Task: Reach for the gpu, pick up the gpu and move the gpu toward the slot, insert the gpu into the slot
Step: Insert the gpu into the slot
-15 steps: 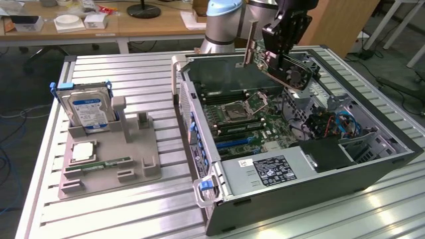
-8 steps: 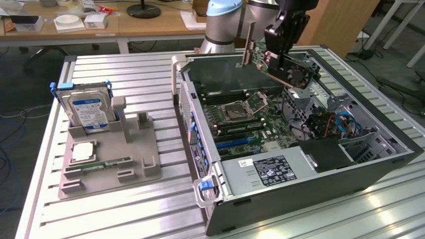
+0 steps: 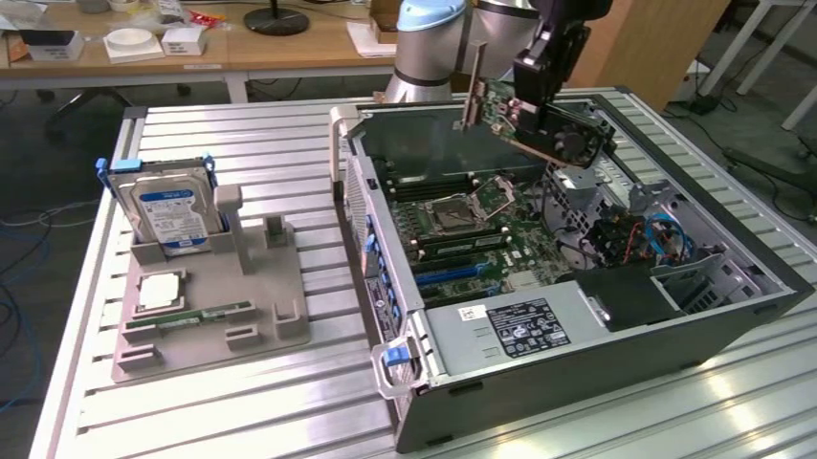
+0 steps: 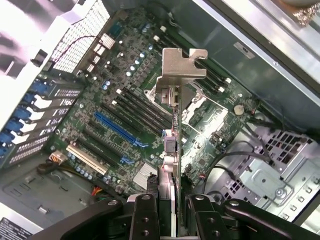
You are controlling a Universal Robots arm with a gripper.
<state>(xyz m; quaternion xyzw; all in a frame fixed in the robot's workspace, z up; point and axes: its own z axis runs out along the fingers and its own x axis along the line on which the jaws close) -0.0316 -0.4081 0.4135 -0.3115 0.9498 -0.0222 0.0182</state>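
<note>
A ribbed metal table (image 3: pixel 230 402) spreads across the foreground, its slats catching bright glare near the front edge. Behind it stands a wooden desk (image 3: pixel 294 53) carrying white boxes (image 3: pixel 134 43) and a black round base (image 3: pixel 277 21), perhaps a lamp stand. The floor (image 3: pixel 52 143) is dark grey, with blue cables (image 3: pixel 15 229) trailing at the exterior view's left. A brown wooden panel (image 3: pixel 657 43) rises at its right.

No words or numbers are showing clearly enough to read. The hard drive (image 3: pixel 170 208) is wearing a blue and white label. The power supply (image 3: pixel 521 327) is wearing a black label with tiny white print. Both are looking too small to make out.
</note>
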